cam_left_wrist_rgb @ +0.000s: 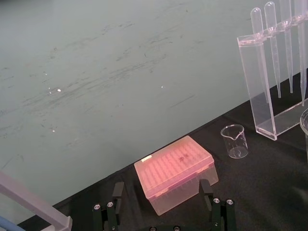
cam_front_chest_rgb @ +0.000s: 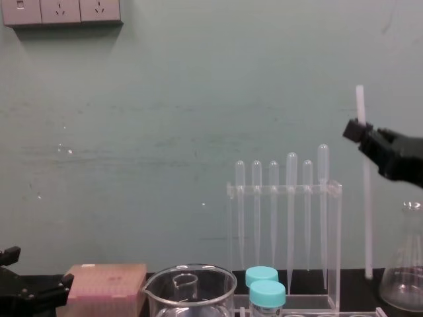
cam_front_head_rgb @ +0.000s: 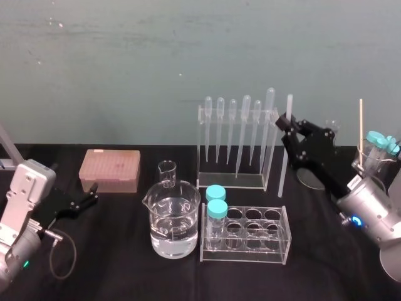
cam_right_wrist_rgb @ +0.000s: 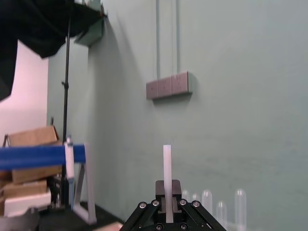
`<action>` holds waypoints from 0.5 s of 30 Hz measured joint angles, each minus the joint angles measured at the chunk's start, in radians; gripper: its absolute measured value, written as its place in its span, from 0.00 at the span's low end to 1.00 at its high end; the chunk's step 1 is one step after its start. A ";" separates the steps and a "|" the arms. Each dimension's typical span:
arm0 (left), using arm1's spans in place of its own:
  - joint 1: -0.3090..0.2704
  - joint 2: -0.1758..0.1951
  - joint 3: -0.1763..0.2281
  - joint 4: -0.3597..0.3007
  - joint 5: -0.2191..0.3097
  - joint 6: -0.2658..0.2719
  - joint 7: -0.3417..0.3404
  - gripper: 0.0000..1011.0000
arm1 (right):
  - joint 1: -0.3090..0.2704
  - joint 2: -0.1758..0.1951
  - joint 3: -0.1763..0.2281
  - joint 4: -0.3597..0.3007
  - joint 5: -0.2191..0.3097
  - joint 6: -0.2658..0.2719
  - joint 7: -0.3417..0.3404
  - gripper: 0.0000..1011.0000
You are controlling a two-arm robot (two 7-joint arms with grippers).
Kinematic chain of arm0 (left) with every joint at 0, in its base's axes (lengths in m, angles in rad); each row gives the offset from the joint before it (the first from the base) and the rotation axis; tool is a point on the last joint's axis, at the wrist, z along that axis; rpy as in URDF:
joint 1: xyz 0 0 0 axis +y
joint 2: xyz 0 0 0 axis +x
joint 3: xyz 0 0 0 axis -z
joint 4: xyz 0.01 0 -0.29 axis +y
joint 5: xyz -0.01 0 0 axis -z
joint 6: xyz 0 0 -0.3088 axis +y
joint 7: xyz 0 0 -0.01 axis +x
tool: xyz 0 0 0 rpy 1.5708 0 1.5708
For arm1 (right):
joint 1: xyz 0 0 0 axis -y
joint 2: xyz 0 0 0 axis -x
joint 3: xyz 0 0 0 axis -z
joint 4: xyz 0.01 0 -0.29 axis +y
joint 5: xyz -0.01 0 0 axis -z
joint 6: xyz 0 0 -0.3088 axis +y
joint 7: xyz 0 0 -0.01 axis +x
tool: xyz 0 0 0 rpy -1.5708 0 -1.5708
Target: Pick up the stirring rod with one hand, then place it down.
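**While the stirring rod stands upright in the right gripper, the put-down is not yet done**

Pinched tight, that's the story at the right gripper. Its black jaws are closed narrow on the stirring rod, high up on its length. The right wrist view shows a short whitish stub poking up out of the pinch. From the chest view the rod runs almost plumb, with the long part hanging below the jaws.

Out from there, the rod stands just beside the pipette rack, on the robot's right of it. It is close to the outermost of the pipettes but apart from it, as far as I can make out. Further right sits a glass flask, near the rod's foot and not touching.

Now the lower tip: it comes down to about the level of the black table. Whether it floats just off the cloth or rests on it, I can't tell from these angles.

Over on the other side, the left gripper sits low over the table's left part, jaws spread wide around nothing. It points at the pink tip box, with a small beaker beyond.

Where does that leave us? My read is that the grasp is made and the pick-up is done, or all but done. Left to do: bring the rod to an open patch of table, lay it down and open the jaws.
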 joint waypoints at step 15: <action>0.000 0.000 0.000 0.000 0.000 0.000 0.000 0.99 | -0.017 0.009 -0.003 0.003 -0.047 0.005 -0.023 0.07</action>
